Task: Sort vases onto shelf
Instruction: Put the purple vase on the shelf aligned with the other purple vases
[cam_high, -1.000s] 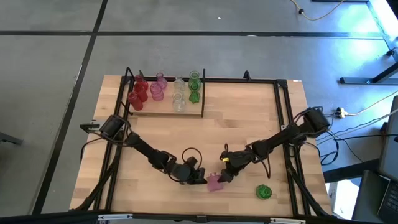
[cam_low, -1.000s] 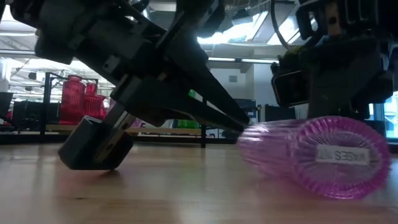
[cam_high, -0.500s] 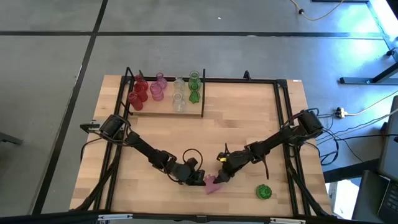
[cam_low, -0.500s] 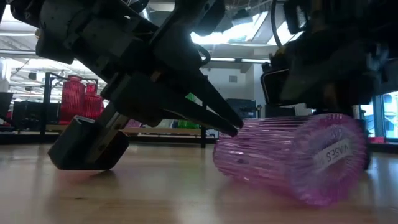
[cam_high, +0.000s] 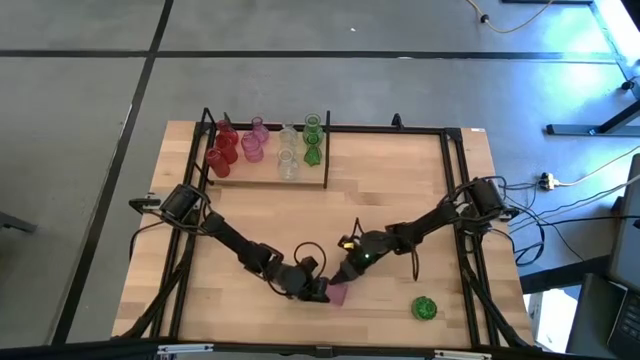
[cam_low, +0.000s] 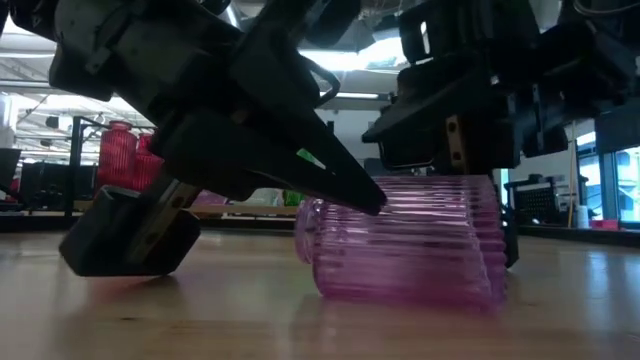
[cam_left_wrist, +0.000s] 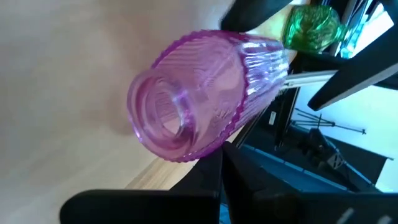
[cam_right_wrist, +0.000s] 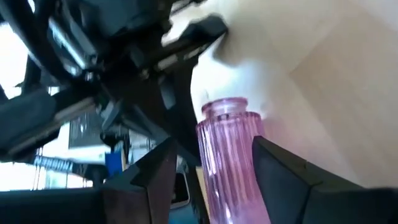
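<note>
A pink vase (cam_high: 337, 294) lies on its side on the table near the front edge, its mouth toward my left gripper (cam_high: 320, 291), which is shut beside it. My right gripper (cam_high: 345, 272) is open and comes over the vase (cam_right_wrist: 227, 155) from the right. Its fingers stand on either side of the ribbed body. A green vase (cam_high: 424, 308) stands upright on the table to the right. The shelf (cam_high: 262, 180) at the far left carries red, pink, clear and green vases standing upright. My left gripper has its shut fingertips (cam_left_wrist: 222, 163) against the pink vase's ribbed side just behind the mouth rim (cam_left_wrist: 208, 146), coming in slanting downward from the table's left. The vase rests on its side on the table. Whether my right gripper's fingers touch the vase's body, I cannot tell.
Black rods (cam_high: 455, 200) frame the tabletop along its edges. The two arms meet over the near middle of the table. Bare wood lies between the shelf and the arms.
My right gripper has moved toward the table's left and tipped downward, and now stands over the pink vase. The vase has turned about on the table: its base, which faced the near edge, now points right and its neck points left.
</note>
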